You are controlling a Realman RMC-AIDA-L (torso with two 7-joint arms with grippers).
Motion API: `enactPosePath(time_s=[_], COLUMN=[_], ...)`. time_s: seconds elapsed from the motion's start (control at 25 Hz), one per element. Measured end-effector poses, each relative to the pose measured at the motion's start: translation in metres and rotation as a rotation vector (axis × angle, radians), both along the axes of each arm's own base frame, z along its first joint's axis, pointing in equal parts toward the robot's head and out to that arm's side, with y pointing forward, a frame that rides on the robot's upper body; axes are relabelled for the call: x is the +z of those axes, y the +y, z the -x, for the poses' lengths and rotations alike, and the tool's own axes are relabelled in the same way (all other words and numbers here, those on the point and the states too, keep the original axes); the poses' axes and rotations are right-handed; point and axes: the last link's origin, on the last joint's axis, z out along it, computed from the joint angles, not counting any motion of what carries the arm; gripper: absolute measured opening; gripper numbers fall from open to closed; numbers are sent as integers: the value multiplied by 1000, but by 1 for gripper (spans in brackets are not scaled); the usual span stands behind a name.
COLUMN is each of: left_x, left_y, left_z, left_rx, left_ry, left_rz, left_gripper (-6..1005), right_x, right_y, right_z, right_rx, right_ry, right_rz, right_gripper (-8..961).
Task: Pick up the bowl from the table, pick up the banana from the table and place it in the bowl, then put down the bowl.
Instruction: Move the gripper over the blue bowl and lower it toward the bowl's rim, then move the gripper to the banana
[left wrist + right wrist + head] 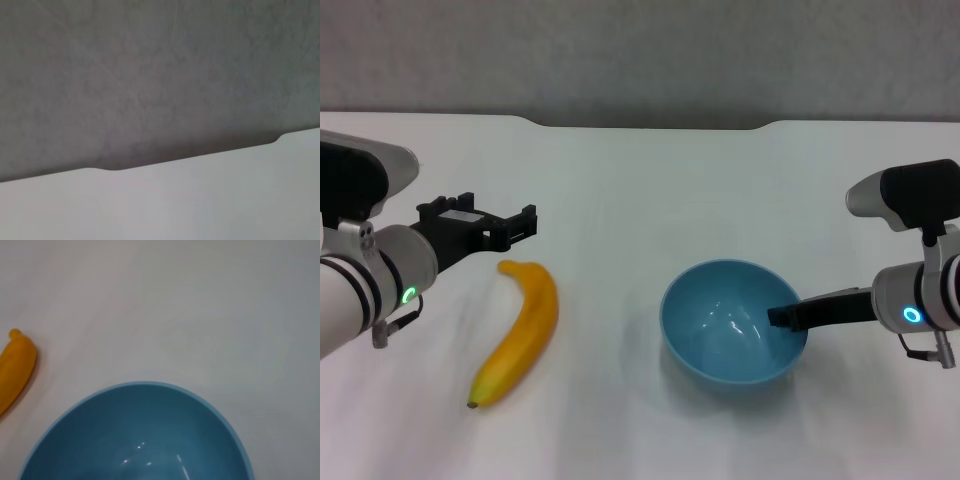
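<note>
My right gripper (782,316) reaches over the bowl's (725,330) three o'clock rim, one finger inside; I cannot tell its jaw state. My left gripper (515,225), jaws apart, hovers at the banana's (520,330) twelve o'clock. The glossy, smooth-walled bowl could slip; the curved banana rests on the matte white table (620,200).

The bowl (720,345) looks like glossy, smooth plastic — small highlights shine inside. The banana (520,335) has a smooth, faintly shiny skin; the surface (640,200) is matt — plain white.
</note>
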Motion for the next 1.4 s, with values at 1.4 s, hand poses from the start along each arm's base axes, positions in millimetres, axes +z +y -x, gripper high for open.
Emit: enactPosePath(time_s=[1.4], left_x=[-19], left_y=[-8], left_z=[-8], left_rx=[-3], left_ry=[139], left_rz=[246], left_gripper=[888], right_x=[39], right_y=[-9], right_z=[-4], right_rx=[67], right_ry=[51], right_rz=[-244], right_gripper=[32])
